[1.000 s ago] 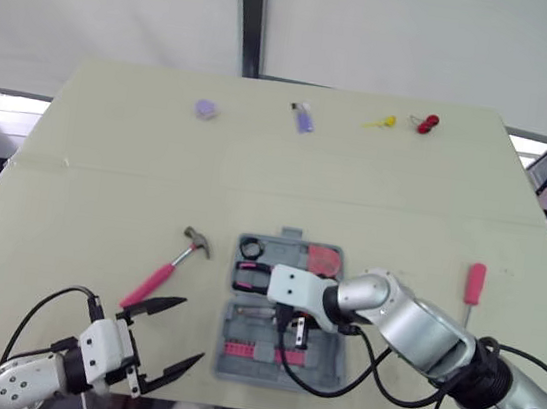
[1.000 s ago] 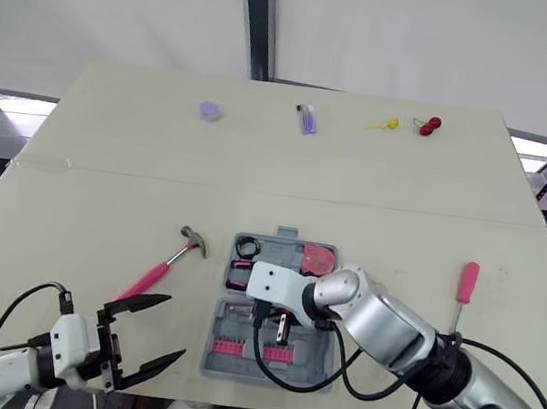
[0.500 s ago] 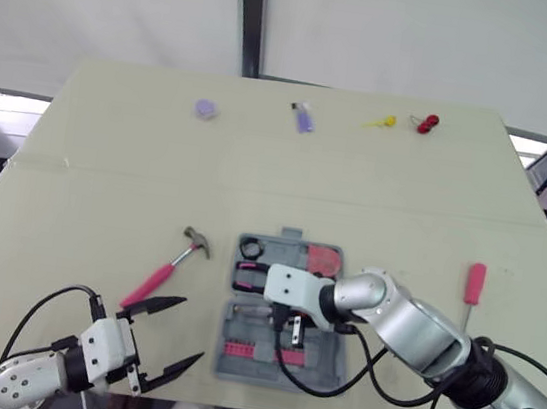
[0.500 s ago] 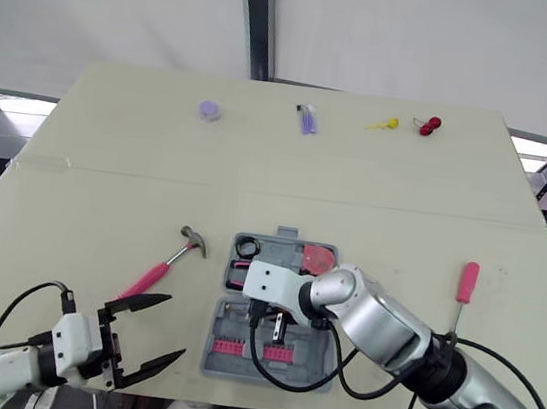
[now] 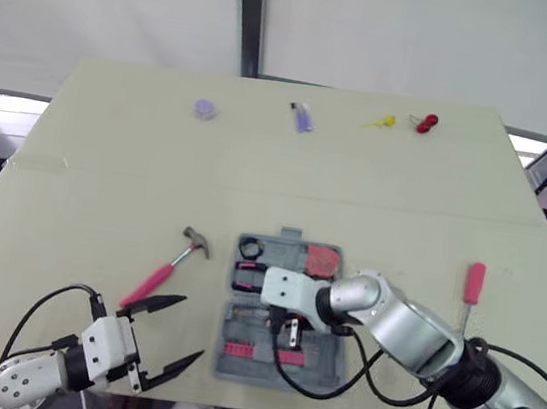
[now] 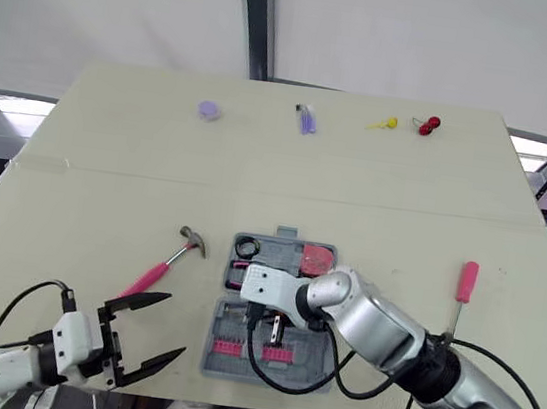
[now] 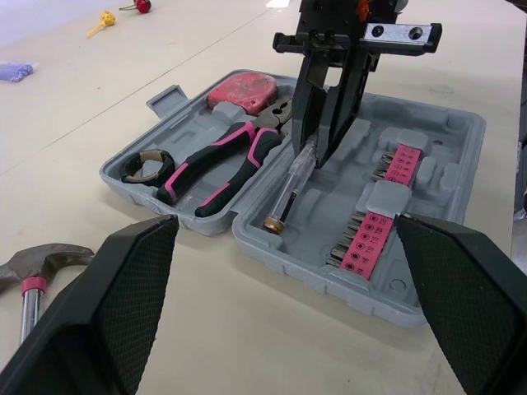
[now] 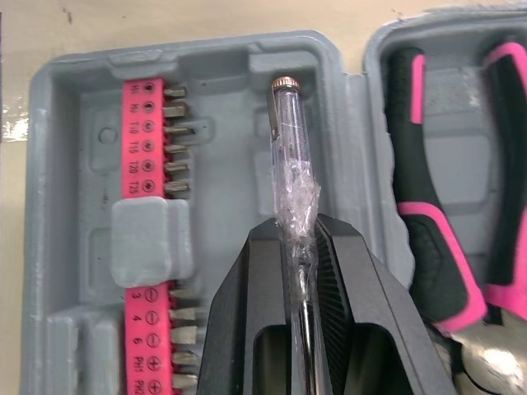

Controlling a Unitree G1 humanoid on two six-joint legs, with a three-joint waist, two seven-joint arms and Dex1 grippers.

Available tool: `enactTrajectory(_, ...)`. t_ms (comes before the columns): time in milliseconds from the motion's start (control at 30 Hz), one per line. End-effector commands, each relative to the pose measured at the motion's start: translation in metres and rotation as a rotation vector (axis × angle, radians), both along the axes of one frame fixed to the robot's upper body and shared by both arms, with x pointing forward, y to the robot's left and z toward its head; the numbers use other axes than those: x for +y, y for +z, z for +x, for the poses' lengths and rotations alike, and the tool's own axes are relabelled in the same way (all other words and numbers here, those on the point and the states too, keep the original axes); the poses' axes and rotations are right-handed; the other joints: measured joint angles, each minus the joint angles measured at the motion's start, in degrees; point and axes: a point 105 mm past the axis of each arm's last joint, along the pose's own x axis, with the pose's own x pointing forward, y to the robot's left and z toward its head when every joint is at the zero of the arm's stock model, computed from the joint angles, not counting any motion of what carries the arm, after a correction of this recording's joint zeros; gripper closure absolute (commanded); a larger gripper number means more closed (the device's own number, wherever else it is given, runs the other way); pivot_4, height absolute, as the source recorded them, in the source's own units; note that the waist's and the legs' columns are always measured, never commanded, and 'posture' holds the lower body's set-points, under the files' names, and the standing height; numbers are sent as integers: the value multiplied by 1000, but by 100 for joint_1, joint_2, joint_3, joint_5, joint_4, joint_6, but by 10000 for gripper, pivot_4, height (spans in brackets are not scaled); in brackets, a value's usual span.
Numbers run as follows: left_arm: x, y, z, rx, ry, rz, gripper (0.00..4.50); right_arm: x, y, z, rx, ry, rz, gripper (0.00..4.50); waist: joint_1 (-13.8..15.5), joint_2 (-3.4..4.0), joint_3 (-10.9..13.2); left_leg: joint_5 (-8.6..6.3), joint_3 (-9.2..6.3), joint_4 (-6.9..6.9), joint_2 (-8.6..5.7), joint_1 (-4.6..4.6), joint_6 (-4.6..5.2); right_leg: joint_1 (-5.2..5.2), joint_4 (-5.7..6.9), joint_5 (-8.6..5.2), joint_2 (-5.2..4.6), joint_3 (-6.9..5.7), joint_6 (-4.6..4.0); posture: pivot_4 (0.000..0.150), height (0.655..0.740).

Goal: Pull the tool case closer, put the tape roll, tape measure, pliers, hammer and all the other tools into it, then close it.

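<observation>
right fingers [image 8: 350, 271] pinch clear screwdriver [image 8: 290, 140], tilted, cap down in near tray of open case [image 8: 222, 99], axis along its slot | left fingers [image 5: 162, 304] spread, nearer hammer [image 5: 166, 273] lying on counter [image 5: 110, 143] left of case

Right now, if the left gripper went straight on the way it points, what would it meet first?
Probably the near wall of the open tool case, on the half with the pink bit strips; height over the table is unclear.
</observation>
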Motion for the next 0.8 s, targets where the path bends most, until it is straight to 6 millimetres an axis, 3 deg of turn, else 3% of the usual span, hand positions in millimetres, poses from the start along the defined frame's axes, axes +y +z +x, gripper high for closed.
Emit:
enactTrajectory(33, 0, 2, 0, -12, 5, 2, 0, 5, 4, -2, -18, 35, 14, 44550, -1, 0, 0, 0, 0, 0, 0, 0, 0, 0, 0, 0, 0, 0, 0, 1500, 7400)
enactTrajectory(800, -2, 2, 1, -7, 4, -3, 0, 2, 5, 5, -38, 8, 13, 44550, -1, 0, 0, 0, 0, 0, 0, -1, 0, -2, 0, 0, 0, 0, 0, 1500, 7400)
